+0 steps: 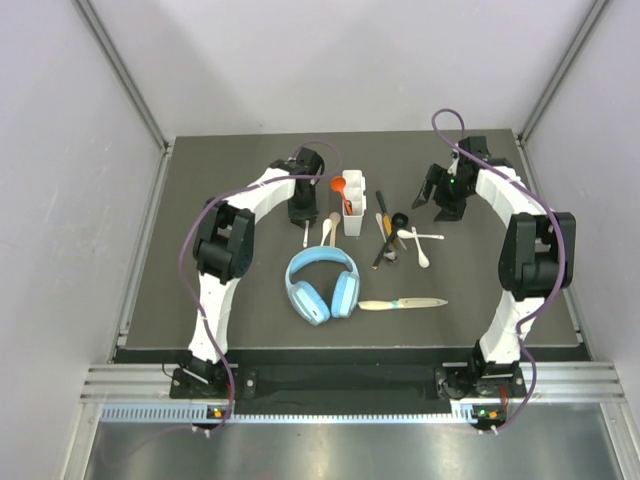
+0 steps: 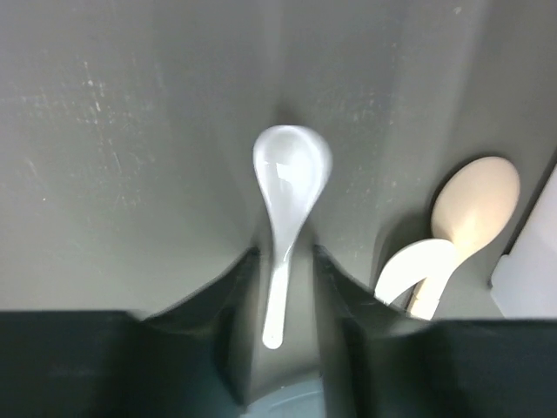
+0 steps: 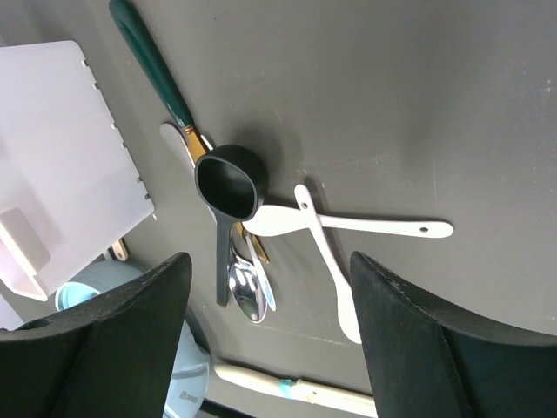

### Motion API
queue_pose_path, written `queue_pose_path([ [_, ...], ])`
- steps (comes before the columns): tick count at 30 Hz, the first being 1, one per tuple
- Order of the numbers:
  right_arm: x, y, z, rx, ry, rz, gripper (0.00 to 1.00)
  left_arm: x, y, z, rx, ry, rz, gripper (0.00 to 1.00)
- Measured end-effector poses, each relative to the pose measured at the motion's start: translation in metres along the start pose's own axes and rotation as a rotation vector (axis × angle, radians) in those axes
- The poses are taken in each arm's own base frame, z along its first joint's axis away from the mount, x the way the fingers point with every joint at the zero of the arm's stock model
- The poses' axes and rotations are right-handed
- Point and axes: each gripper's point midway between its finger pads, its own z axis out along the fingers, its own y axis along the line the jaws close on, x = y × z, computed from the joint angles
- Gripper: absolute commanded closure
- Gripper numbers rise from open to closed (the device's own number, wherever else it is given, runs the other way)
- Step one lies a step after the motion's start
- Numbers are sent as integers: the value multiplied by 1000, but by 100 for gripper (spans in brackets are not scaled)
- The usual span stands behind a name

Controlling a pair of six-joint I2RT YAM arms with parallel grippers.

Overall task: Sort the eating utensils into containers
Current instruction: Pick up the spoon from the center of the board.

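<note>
The left arm's fingers (image 2: 209, 340) are down at the tabletop (image 2: 130, 131), one on each side of a white spoon (image 2: 285, 218). Its handle runs straight back through the gap and its bowl points away from the wrist. They look released, with a dark sliver showing beside the handle, so closing across that narrow axis should take it. The white caddy (image 1: 354, 215) sits just beside this arm on its right, nearer than to the right arm's fingers (image 3: 104, 348), which are spread wide above the other cutlery.

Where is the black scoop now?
In the top view, the black scoop lies right of the white caddy, just left of the two crossed white spoons.
</note>
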Motion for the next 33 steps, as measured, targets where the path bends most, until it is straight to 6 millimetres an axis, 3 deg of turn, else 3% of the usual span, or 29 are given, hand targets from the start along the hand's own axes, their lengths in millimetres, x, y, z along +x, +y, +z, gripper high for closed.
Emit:
queue_pose_path([
  [1,0,0,0,0,0,0,27,1,1,0,-1,5,4,92],
  [3,0,0,0,0,0,0,27,3,1,0,-2,12,7,100],
  [22,0,0,0,0,0,1,27,10,1,-12,11,13,24,100],
  [33,0,0,0,1,0,6,27,-14,8,-56,8,-113,0,100],
])
